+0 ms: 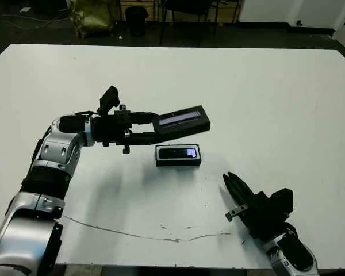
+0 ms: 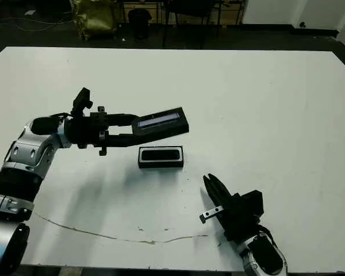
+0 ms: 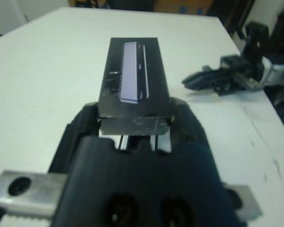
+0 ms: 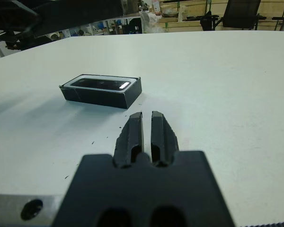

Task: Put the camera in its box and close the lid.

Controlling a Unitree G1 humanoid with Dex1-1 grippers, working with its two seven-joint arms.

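The box [image 1: 178, 162], a small black tray with white lining, rests on the table's middle with the slim black camera [image 1: 179, 153] lying inside it; the box [image 4: 102, 91] also shows in the right wrist view. My left gripper [image 1: 151, 127] is shut on the lid [image 1: 181, 119], a flat black cover with a pale strip, holding it tilted in the air just above and behind the box. In the left wrist view the lid [image 3: 133, 78] sticks out from between the fingers. My right gripper [image 1: 228, 183] is shut and empty, low over the table to the front right of the box.
A thin dark crack line [image 1: 144, 234] runs across the white table [image 1: 264, 98] near its front edge. Chairs and a yellow-green bag [image 1: 92, 16] stand on the floor beyond the far edge.
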